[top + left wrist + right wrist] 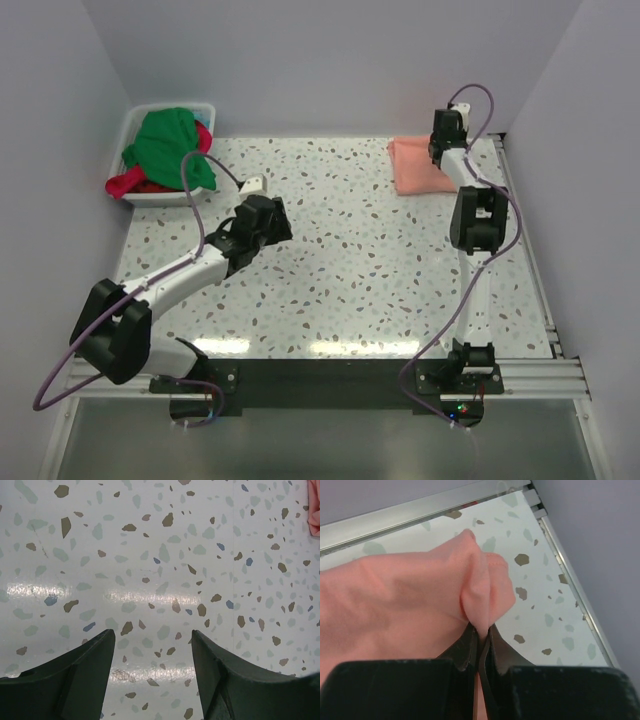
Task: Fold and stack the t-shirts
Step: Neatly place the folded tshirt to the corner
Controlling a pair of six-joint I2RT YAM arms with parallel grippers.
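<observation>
The green shirt (168, 140) buries most of the red-magenta shirt (122, 185) in the tub (160, 198). From my left wrist, only a corner of the salmon-pink shirt (315, 510) shows, cut by the edge.

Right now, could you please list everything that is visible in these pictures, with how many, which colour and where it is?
salmon-pink t-shirt: one, salmon-pink, on the table at the far right corner
green t-shirt: one, bright green, bunched on top in the tub
red-magenta t-shirt: one, red-magenta, under the green one, partly hanging over the tub's near rim
white tub: one, white, far left corner of the table
table: one, white with grey and brown speckles, under everything
left tool: one, black, open, above bare table left of the middle
right tool: one, black, shut on a fold of the salmon-pink t-shirt
</observation>
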